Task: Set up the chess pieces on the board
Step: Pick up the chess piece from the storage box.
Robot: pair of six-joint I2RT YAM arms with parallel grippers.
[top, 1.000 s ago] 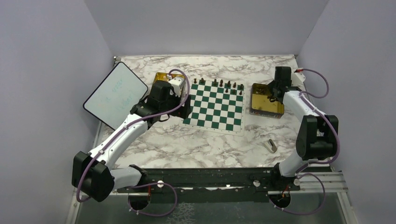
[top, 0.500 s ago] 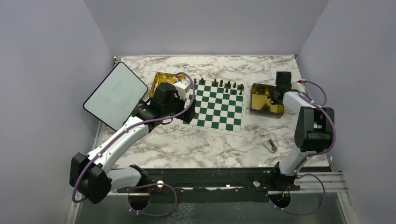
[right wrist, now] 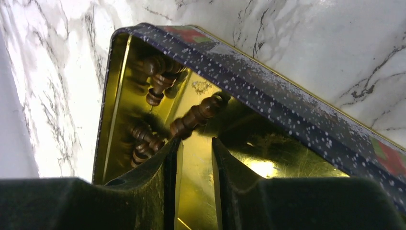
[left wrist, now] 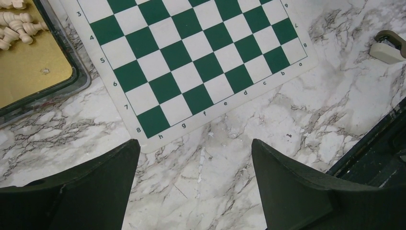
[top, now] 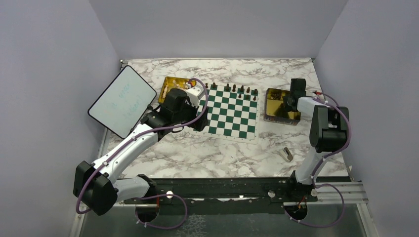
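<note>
Left gripper [left wrist: 195, 143] moved nearer board [left wrist: 191, 72], wide open, right gripper [right wrist: 195, 140] narrowed, empty, dark pieces [right wrist: 196, 115] just beyond.

The left fingers [left wrist: 95, 191] stood wide apart at the bottom of the frame, with marbled counter [left wrist: 297, 129] showing between them. Just above lay the near corner of the green-and-white board [left wrist: 191, 62]. A gold tray [left wrist: 79, 79] with cream chess pieces [left wrist: 16, 28] sat at the upper left, and a small pale block [left wrist: 388, 50] at the upper right.
</note>
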